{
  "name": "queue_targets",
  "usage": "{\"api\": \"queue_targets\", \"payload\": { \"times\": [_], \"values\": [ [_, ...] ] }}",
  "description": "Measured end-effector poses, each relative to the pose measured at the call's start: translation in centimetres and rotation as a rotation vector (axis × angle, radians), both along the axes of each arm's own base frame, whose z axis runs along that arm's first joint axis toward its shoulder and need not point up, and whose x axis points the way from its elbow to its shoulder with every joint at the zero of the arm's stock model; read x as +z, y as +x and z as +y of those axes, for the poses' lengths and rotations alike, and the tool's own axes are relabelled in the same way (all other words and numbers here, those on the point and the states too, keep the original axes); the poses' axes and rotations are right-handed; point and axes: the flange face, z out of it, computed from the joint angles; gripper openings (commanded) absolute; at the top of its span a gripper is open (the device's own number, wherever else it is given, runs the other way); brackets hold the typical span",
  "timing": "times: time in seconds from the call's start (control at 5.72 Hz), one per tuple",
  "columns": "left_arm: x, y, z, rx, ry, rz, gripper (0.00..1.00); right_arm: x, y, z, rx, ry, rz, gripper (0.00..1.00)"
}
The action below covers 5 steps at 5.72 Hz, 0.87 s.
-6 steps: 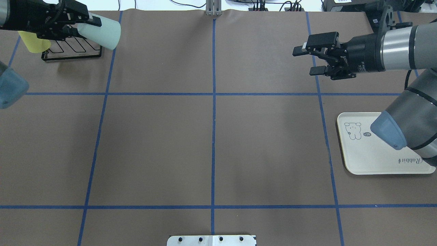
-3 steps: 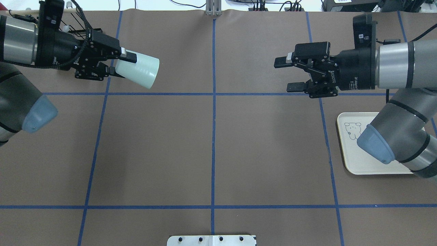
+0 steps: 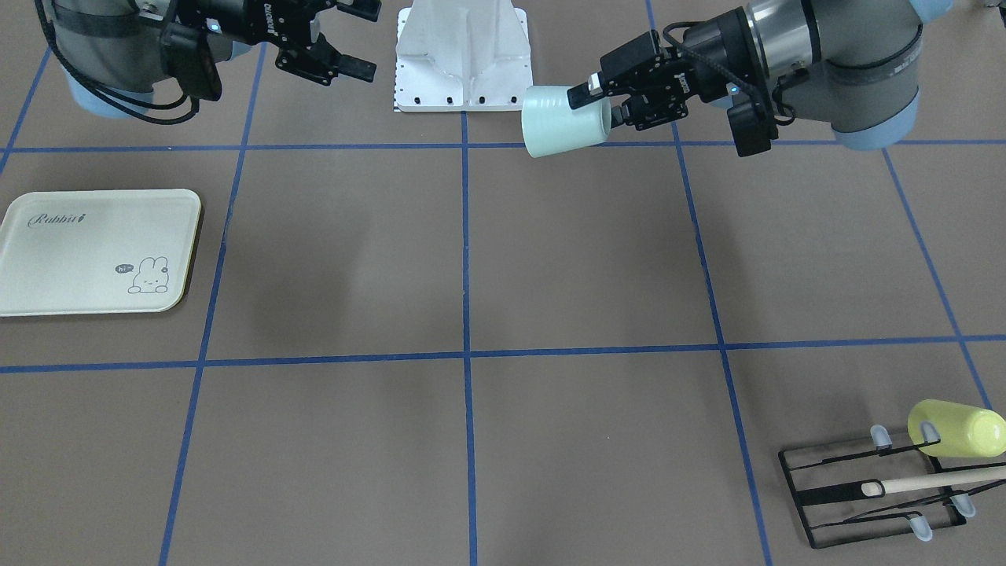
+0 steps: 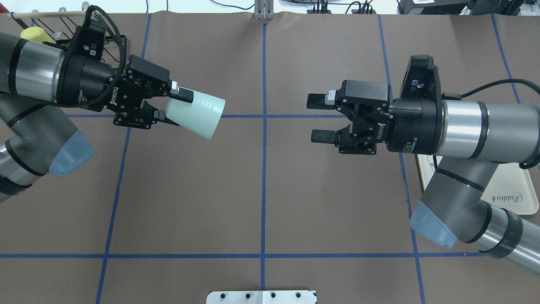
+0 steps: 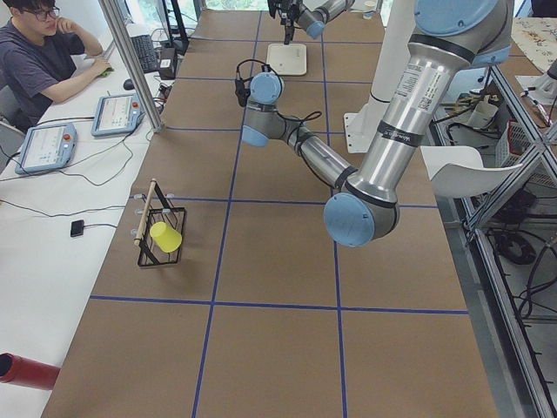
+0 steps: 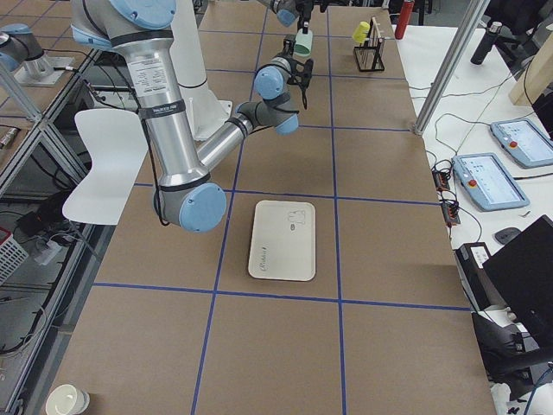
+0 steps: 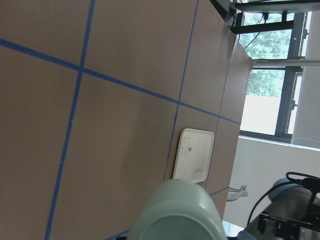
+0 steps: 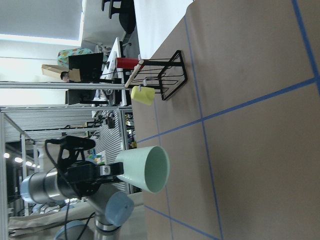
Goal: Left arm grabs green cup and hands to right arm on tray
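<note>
My left gripper [image 4: 171, 104] is shut on the base end of the pale mint green cup [image 4: 196, 114], held on its side above the table, left of the centre line, mouth toward the right arm. The cup also shows in the front view [image 3: 564, 120], the left wrist view [image 7: 180, 212] and the right wrist view [image 8: 145, 169]. My right gripper [image 4: 316, 118] is open and empty. It faces the cup across the centre line, with a wide gap between them. The cream tray [image 3: 78, 259] lies flat on the robot's right side, partly hidden under the right arm in the overhead view [image 4: 506, 185].
A black wire rack [image 3: 864, 491] with a wooden bar holds a yellow-green cup [image 3: 955, 428] at the far corner on the robot's left. The robot's white base plate [image 3: 464, 55] is at the near table edge. An operator [image 5: 43, 52] sits at a side desk.
The left arm has carried the green cup away from the rack, rightward and nearer the centre. The right gripper has moved left toward the centre line and stays open.
</note>
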Motion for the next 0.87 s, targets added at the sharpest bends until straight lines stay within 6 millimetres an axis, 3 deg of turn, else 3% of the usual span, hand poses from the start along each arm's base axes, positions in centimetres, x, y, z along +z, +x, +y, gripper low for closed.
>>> {"api": "queue_targets", "payload": {
  "times": [0.35, 0.87],
  "values": [
    [-3.7, -0.4, 0.5, 0.041, -0.059, 0.101, 0.18, -0.6, -2.4, 3.0, 0.017, -0.035, -0.128, 1.0],
    [-4.9, -0.1, 2.5, 0.104, -0.053, 0.186, 0.18, -2.0, -3.6, 4.5, 0.043, -0.067, -0.241, 0.99]
  ]
}}
